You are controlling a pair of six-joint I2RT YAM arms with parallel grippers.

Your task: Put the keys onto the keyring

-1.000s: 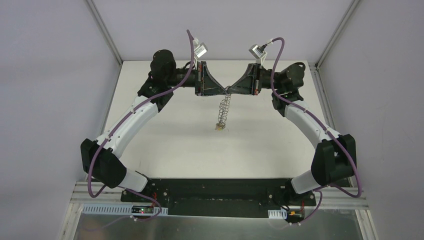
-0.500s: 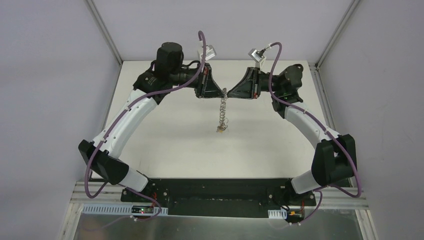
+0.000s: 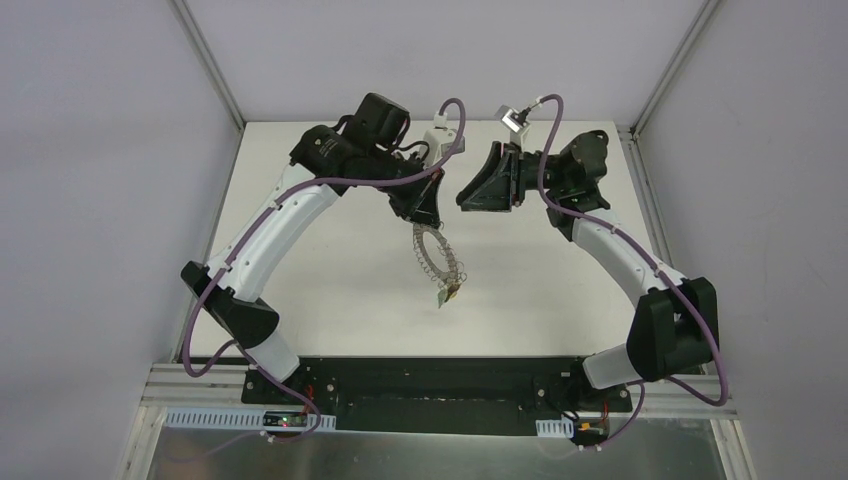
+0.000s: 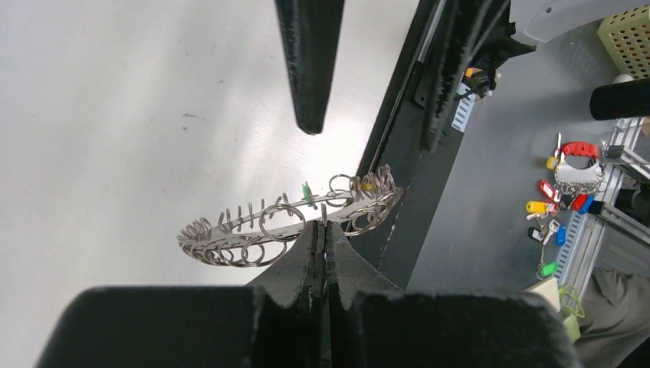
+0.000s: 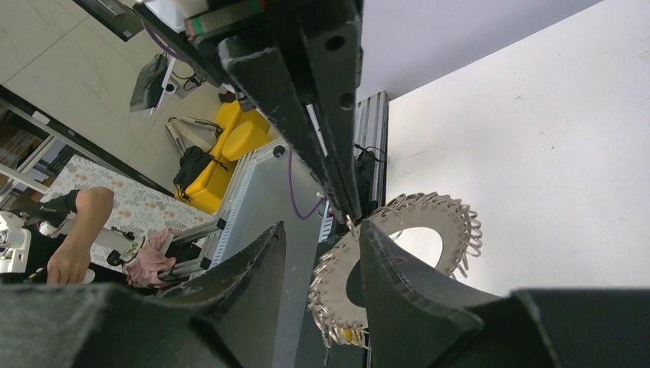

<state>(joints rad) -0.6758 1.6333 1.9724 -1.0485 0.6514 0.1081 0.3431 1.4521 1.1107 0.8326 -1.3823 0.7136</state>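
The keyring [image 3: 436,258], a grey metal loop fringed with small wire rings, hangs above the table from my left gripper [image 3: 431,220]. In the left wrist view that gripper [image 4: 323,227] is shut on one wire ring at the edge of the keyring [image 4: 253,234]. A green key [image 4: 306,190] and a yellow key [image 4: 367,186] sit on the loop's far side; from above the keys [image 3: 444,296] dangle at its low end. My right gripper [image 3: 464,197] stands open just right of the left one, touching nothing. In its own view the right gripper [image 5: 320,230] frames the keyring [image 5: 438,215] and a yellow key [image 5: 349,335].
The white table [image 3: 330,270] lies under both arms, with the black base bar [image 3: 440,380] along its near edge. Off the table, a bunch of coloured key tags [image 4: 567,184] lies on a grey surface. Aluminium frame posts [image 3: 215,70] flank the back corners.
My right gripper opened and let go of the keyring. The left arm swung forward and turned; the ring, earlier hanging as a narrow strand, now hangs as an open loop.
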